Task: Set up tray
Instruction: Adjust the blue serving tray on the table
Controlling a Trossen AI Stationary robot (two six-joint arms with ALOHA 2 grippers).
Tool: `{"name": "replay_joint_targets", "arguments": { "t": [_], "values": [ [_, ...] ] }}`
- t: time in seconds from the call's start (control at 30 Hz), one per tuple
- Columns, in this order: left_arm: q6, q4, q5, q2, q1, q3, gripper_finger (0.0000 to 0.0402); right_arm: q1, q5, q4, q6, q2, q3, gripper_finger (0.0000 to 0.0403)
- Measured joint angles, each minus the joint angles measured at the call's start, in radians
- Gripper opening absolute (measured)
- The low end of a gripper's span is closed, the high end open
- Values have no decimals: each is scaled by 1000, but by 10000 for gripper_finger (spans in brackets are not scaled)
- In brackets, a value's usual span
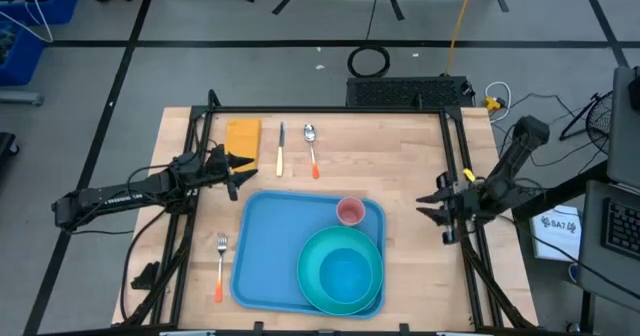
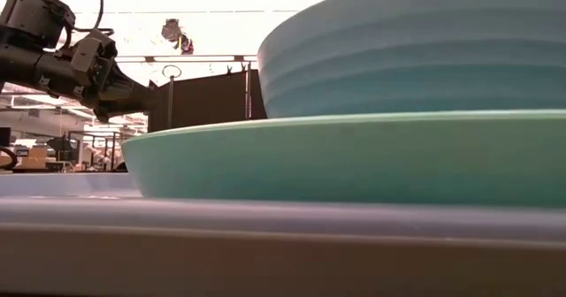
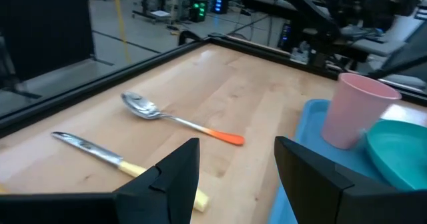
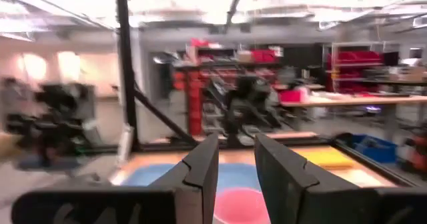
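The blue tray (image 1: 268, 238) lies at the table's middle near side. On its right half rests a turquoise plate (image 1: 312, 259) with a bowl (image 1: 348, 276) standing in it. A pink cup (image 1: 350, 211) stands upright on the tray's far right corner. A fork (image 1: 220, 266) lies on the wood left of the tray. A knife (image 1: 281, 148) and a spoon (image 1: 312, 151) lie beyond it. My left gripper (image 1: 235, 171) hovers open off the tray's far left corner, with nothing between its fingers (image 3: 237, 164). My right gripper (image 1: 435, 208) hangs open right of the tray, also with nothing between its fingers (image 4: 237, 157).
A yellow-orange pad (image 1: 243, 136) lies at the far left of the table, next to the knife. A black frame (image 1: 330, 112) edges the table's far side and both flanks. Bare wood (image 1: 410, 156) shows between the spoon and the right arm.
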Motion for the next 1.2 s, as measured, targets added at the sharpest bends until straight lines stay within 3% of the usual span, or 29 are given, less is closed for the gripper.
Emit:
{"name": "replay_joint_targets", "arguments": {
  "t": [0.23, 0.37, 0.53, 0.67, 0.83, 1.03, 1.2],
  "values": [
    [0, 0, -29, 0, 0, 0, 200, 9, 54, -270, 106, -53, 42, 89],
    [0, 0, -28, 0, 0, 0, 200, 1, 56, -314, 151, -54, 44, 89],
    [-27, 0, -28, 0, 0, 0, 200, -28, -61, -356, 227, -54, 45, 89],
    [-88, 0, -29, 0, 0, 0, 200, -83, -153, -496, 367, -54, 45, 89],
    [-90, 0, -29, 0, 0, 0, 200, -196, -315, -582, 500, -54, 48, 89],
    [-82, 0, -29, 0, 0, 0, 200, -342, -500, -603, 526, -54, 49, 89],
    [-81, 0, -29, 0, 0, 0, 200, -473, -625, -760, 611, -36, 78, 89]
  ]
}}
